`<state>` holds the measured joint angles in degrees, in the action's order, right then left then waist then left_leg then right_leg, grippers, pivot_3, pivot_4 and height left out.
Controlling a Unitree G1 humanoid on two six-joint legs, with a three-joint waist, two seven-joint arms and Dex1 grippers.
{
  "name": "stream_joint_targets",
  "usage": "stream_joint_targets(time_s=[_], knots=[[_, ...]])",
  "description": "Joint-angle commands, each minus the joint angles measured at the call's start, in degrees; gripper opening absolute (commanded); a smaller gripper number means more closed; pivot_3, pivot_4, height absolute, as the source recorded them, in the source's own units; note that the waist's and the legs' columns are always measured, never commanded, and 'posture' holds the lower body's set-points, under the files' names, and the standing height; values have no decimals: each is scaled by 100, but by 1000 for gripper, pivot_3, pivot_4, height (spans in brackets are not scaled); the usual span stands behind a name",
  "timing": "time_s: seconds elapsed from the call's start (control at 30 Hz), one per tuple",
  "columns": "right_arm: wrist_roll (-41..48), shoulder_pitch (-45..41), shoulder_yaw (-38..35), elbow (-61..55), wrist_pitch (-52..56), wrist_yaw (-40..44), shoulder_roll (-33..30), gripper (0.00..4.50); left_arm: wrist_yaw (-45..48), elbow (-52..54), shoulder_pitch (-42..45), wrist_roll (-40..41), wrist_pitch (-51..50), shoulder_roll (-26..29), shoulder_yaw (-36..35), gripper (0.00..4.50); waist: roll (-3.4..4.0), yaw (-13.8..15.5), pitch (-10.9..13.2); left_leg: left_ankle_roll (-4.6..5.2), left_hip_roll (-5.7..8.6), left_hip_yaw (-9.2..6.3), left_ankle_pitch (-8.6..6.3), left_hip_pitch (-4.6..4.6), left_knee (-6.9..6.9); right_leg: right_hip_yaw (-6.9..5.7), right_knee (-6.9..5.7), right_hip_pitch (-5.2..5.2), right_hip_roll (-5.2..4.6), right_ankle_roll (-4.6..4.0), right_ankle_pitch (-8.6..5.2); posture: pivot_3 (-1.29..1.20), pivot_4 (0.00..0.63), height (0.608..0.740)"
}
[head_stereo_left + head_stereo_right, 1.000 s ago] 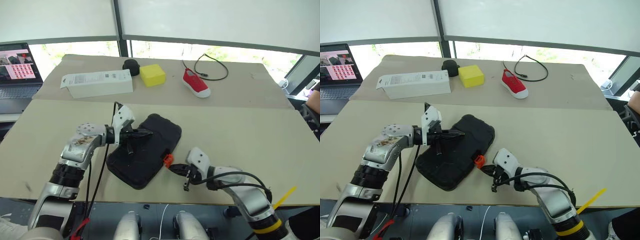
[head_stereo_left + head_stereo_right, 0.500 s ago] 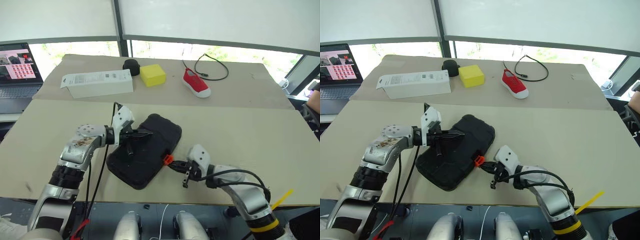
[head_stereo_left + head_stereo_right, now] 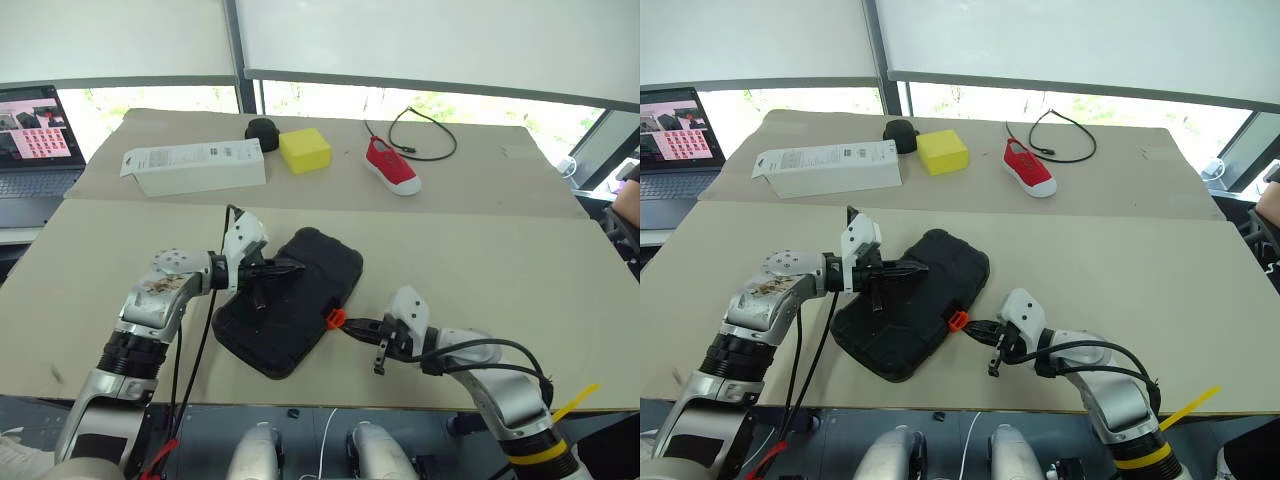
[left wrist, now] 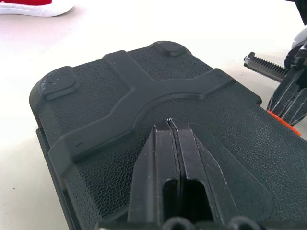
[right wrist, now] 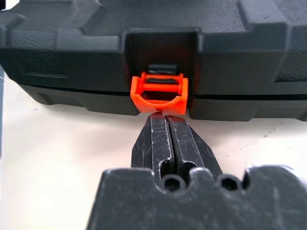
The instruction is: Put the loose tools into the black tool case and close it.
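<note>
The scene is viewed from the head by two eye cameras set side by side, aimed forward and down over the desk (image 3: 480, 250); nearly the same field is covered by both, with a slight sideways offset. The black tool case (image 3: 300, 300) is seen from very close by the left wrist camera, along the pressed-together fingers of the left end effector (image 4: 170, 125), across the lid. The case's front edge and orange latch (image 5: 159, 93) are faced at close range by the right wrist camera, behind the right end effector (image 5: 163, 117). The case is shared by all four views.
</note>
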<state>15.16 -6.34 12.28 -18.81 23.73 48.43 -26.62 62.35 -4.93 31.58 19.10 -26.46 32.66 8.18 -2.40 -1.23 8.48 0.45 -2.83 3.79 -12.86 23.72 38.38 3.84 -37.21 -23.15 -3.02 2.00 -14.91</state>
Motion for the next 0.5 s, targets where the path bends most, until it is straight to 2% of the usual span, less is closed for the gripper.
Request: stream_joint_targets(time_s=[0.03, 0.5], knots=[[345, -20, -109, -343, -4, 107, 4, 0, 38, -157, -228, -188, -52, -26, 265, 31, 0, 1, 0, 0, 0, 0, 0, 0, 0, 0, 0, 0, 0, 0, 0, 0, 150, 740], [149, -252, -189, -92, -529, -81, 121, 0, 115, -226, -223, -281, -16, -78, 334, 31, 10, 1, -6, 0, 0, 1, 0, -5, 0, 0, -1, 3, 0, 0, 0, 0, 150, 740]])
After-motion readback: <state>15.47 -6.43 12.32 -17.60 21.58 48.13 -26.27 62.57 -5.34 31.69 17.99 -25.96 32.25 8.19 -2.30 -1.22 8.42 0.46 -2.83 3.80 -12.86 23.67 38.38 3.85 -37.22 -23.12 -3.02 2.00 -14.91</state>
